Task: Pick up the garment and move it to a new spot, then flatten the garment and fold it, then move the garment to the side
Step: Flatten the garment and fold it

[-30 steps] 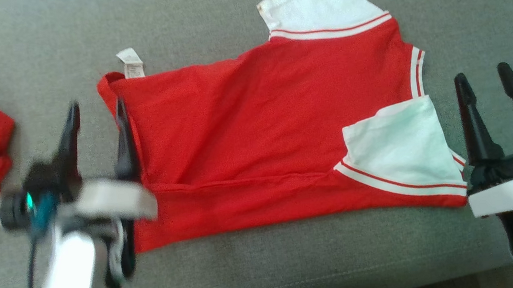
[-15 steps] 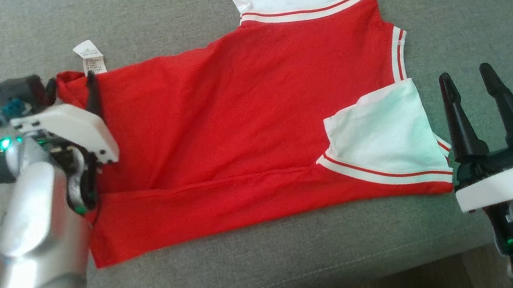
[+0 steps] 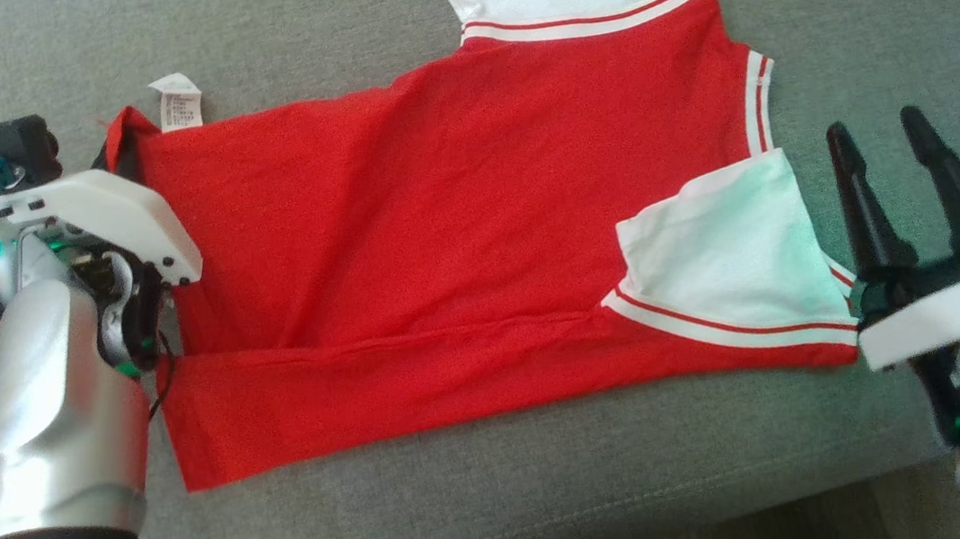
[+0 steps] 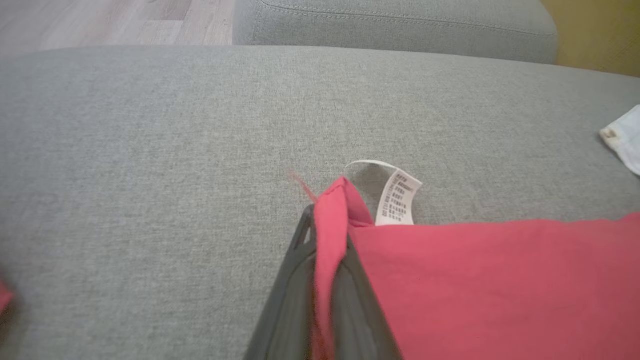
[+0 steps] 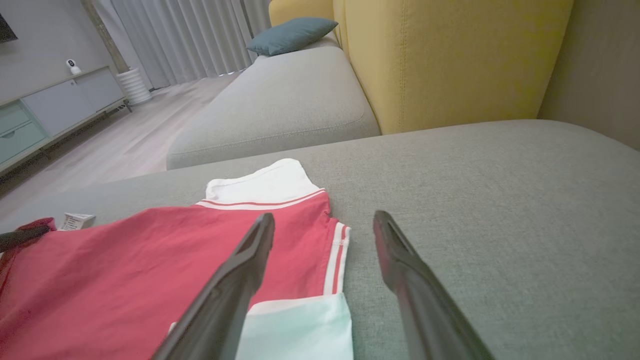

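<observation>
At the near right, the right pincer (image 3: 875, 125) is hovering wide open and empty beside the red garment (image 3: 456, 218), which is lying spread on the grey sofa seat (image 3: 471, 506). Farther left, the left pincer (image 4: 327, 225) is clamping tight on the garment's far left corner, near its white label (image 3: 179, 100).

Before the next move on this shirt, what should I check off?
1. Grip: left tool shut on a corner of the garment: ok.
2. Second grip: right tool on cloth: not ok; it is open beside the white sleeve, holding nothing.
3. Care label outside the pinch: ok.
4. Garment lying flat: not ok; the sleeve is folded over the body and there is a crease along the near edge.
5. Number of layers pinched: cannot tell.
</observation>
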You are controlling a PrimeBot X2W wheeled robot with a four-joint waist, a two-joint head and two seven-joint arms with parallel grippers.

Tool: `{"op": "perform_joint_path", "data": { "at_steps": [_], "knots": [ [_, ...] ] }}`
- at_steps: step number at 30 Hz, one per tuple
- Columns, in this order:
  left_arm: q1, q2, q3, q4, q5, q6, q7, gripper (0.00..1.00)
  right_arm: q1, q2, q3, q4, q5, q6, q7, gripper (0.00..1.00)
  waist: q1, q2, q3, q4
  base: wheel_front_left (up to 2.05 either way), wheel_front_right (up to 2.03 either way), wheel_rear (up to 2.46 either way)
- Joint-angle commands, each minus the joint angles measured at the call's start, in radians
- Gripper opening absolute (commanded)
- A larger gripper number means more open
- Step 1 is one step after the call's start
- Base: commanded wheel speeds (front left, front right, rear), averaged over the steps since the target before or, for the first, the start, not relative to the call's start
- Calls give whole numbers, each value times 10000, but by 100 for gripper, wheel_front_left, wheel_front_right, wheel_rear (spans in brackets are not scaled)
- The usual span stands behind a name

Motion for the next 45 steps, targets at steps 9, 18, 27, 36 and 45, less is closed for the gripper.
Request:
{"op": "perform_joint_path", "data": {
  "at_steps": [9, 18, 27, 36, 45],
  "knots": [
    [-823, -106, 20, -924, -94, -27, -218, 0, -2549, -1335, 337, 1766, 962, 39, 158, 100, 0, 0, 890, 747, 0, 0, 0],
    [-1374, -789, -406, -1318, -124, -151, -572, 0, -5902, -2284, 1453, 4038, 1793, 39, 538, 100, 0, 0, 2099, 1710, 0, 0, 0],
    [-1909, -1251, -945, -933, -207, -326, -836, 0, -9124, -2708, 3088, 7173, 2489, 39, 1664, 100, 0, 0, 2449, 2321, 0, 0, 0],
    [-2204, -1403, -1263, -573, -351, -390, -1010, 0, -10382, -2795, 4236, 8930, 2797, 39, 2792, 97, 0, 0, 2520, 2511, 0, 0, 0],
    [-2133, -1331, -1259, -232, -581, -421, -1187, 0, -10407, -3175, 4886, 8658, 3538, 39, 1721, 0, 0, 0, 2106, 2293, 0, 0, 0]
  ]
}}
